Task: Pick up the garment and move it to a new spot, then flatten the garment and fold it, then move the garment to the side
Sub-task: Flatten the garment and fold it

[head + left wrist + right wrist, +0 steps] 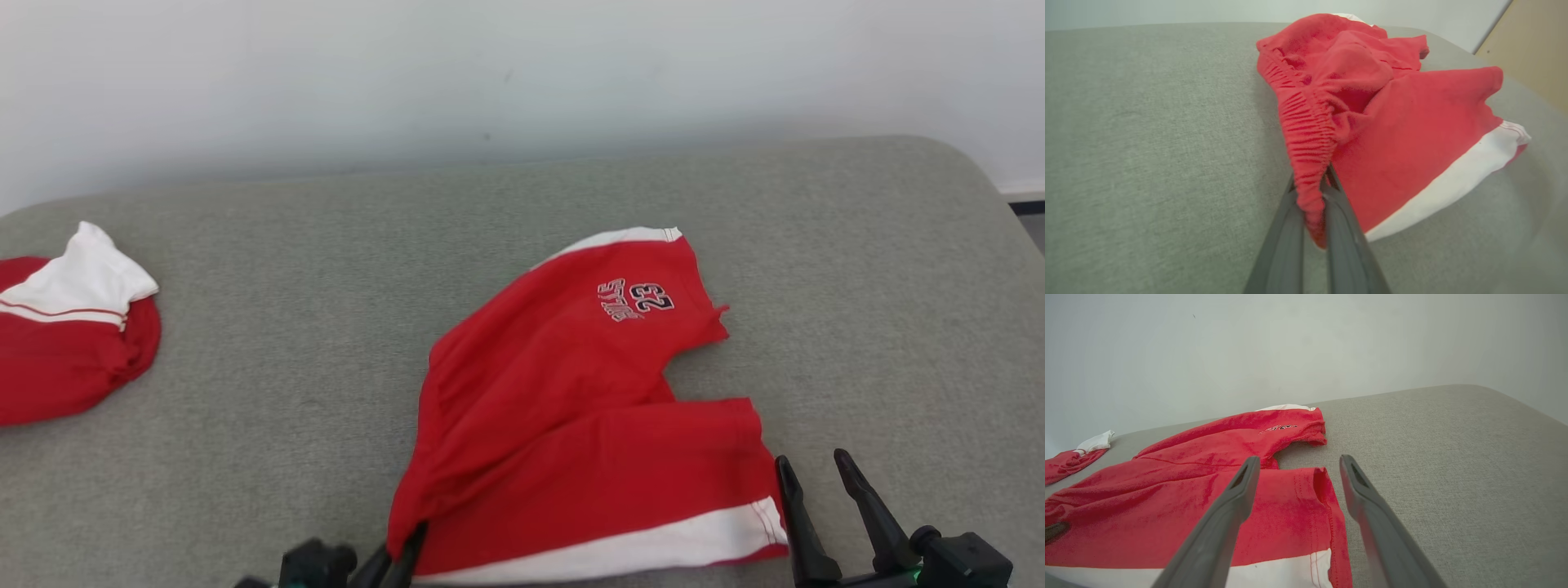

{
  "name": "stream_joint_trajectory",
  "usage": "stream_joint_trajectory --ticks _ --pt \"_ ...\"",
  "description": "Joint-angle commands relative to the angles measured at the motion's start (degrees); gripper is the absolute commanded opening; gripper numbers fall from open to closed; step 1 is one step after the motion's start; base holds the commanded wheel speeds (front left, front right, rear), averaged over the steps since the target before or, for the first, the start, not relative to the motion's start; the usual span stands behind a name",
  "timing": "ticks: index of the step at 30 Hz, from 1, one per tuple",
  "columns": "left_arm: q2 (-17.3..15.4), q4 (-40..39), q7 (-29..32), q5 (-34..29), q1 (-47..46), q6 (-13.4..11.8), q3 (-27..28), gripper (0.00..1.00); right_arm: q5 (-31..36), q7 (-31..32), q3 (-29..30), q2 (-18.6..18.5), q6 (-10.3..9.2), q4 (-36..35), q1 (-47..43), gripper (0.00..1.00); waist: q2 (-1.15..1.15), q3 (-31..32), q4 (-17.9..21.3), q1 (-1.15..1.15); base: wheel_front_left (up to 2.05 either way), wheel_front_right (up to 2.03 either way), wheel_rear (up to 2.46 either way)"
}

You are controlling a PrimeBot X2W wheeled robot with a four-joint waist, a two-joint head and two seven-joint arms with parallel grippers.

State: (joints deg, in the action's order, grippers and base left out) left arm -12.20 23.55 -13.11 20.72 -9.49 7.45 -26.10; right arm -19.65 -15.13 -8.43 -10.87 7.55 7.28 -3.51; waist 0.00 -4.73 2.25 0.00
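Item under inspection: a pair of red shorts (571,408) lying on the grey padded surface (286,367), right of centre and toward the near edge. The two legs point right and the waist is to the left. The far leg carries a "BULLS 23" print (635,300) close to its far hem. The near leg has a white side stripe (653,543) running along the near edge. The cloth is not flat: the waist end is bunched and raised, with folds running across both legs. The left gripper (1310,179) sits at the near-left corner of the shorts, its two dark fingers drawn together and clamped on the gathered elastic waistband (1306,134). A tongue of that band passes between the fingers and hangs below them. The right gripper (812,459) stands at the near right, just beside the hemmed end of the near leg, with its fingers spread wide apart and nothing between them. Seen from the right wrist, one finger lies over the red cloth and the other over bare upholstery, with the leg's stitched edge between them. Neither finger touches the fabric or the surface. A second red-and-white garment (65,343) lies crumpled at the far left, well apart from the shorts. A plain pale wall (490,65) stands behind the far edge of the surface.
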Motion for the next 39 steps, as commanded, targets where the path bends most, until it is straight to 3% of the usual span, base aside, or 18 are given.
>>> stream_joint_trajectory --ticks 1,7,14,19,29,31,32,39 --pt "-1.07 -1.33 1.05 0.11 2.28 -0.49 -0.19 0.0 -0.14 -0.03 0.3 0.18 -0.12 0.03 -0.13 1.0 0.0 0.4 -1.57 0.0 0.0 0.0 0.0" --pt "-2.0 -7.25 4.39 1.67 7.81 -1.5 -0.98 0.0 -0.4 -0.03 0.28 0.28 -0.12 0.44 -0.1 1.0 0.0 0.14 -1.98 0.0 0.0 0.0 0.0" --pt "-0.86 -9.32 4.33 0.83 3.98 -1.18 -2.54 0.0 -0.76 -0.03 -0.68 -0.41 -0.12 1.23 1.03 1.0 0.0 -0.49 -0.09 0.0 0.0 0.0 0.0" --pt "0.0 -6.08 3.48 1.02 -1.34 -0.83 -3.05 0.0 -0.95 -0.03 -1.01 -1.02 -0.12 1.88 1.96 1.0 0.0 -1.68 2.59 0.0 0.0 0.0 0.0" --pt "1.95 8.37 -0.05 2.47 -10.29 -0.39 -2.35 0.0 -1.37 -0.03 -1.4 -0.62 -0.13 3.1 3.37 1.0 0.0 -3.32 6.12 0.0 0.0 0.0 0.0" --pt "2.67 10.43 -0.75 2.92 -11.01 -0.28 -2.33 0.5 -1.33 -0.03 -1.15 -0.38 -0.13 3.37 3.17 1.0 0.0 -3.01 5.97 0.0 0.0 0.0 0.0" --pt "2.98 11.15 -1.1 3.02 -11.13 -0.23 -2.46 1.0 -1.32 -0.03 -1.11 -0.26 -0.13 3.46 3.05 1.0 0.0 -2.76 5.75 0.0 0.0 0.0 0.0" --pt "3.95 12.35 -2.02 3.82 -9.33 -0.02 -2.85 1.0 -1.3 -0.03 -0.8 0.13 -0.13 3.73 2.15 1.0 0.0 -0.83 3.41 0.0 0.0 0.0 0.0"
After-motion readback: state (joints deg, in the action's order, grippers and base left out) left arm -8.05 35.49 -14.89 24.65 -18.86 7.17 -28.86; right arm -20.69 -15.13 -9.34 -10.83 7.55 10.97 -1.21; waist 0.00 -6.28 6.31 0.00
